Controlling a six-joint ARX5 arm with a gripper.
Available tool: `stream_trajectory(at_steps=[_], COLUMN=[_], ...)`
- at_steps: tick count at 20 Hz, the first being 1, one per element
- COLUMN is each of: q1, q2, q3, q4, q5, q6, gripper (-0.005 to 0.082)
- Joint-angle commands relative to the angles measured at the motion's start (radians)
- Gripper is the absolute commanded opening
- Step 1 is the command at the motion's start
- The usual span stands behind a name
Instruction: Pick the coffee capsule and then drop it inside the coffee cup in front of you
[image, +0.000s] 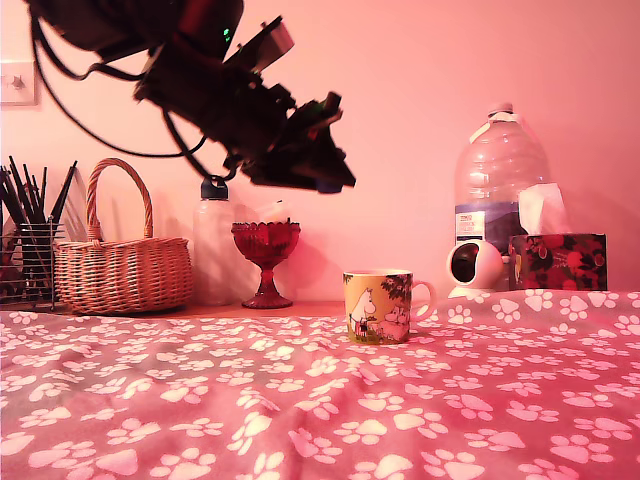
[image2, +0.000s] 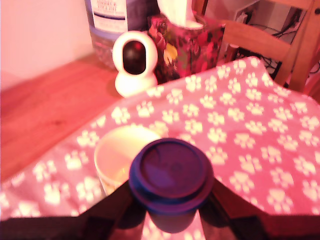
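The dark blue coffee capsule (image2: 171, 175) fills the wrist view's foreground, its round face towards the camera, and my gripper (image2: 171, 212) is shut on it with a dark finger on either side. Just beyond and partly under it is the open mouth of the yellow-orange coffee cup (image2: 107, 145). In the exterior view my gripper (image: 335, 180) hangs high in the air, tilted down towards the view's right, with a bit of the blue capsule (image: 328, 186) at its tip. The cup (image: 378, 305) stands on the paw-print cloth, well below the gripper and a little right of it.
A white ball-shaped gadget (image: 475, 268), a tissue box (image: 557, 262) and a large water bottle (image: 498, 175) stand behind the cup on the right. A red goblet (image: 266, 262), a wicker basket (image: 122, 270) and a pen holder (image: 25, 250) line the back left.
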Motion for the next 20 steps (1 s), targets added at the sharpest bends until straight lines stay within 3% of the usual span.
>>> stream_trajectory(at_steps=[1, 11, 20], q1=[-0.003, -0.003, -0.012], q2=[0.042, 0.248, 0.428], q3=[0.039, 0.369, 0.571], q4=[-0.009, -0.267, -0.403], q5=[-0.002, 0.002, 0.002], q6=[0.005, 0.009, 0.009], gripper=[0.0195, 0.0196, 0.0196])
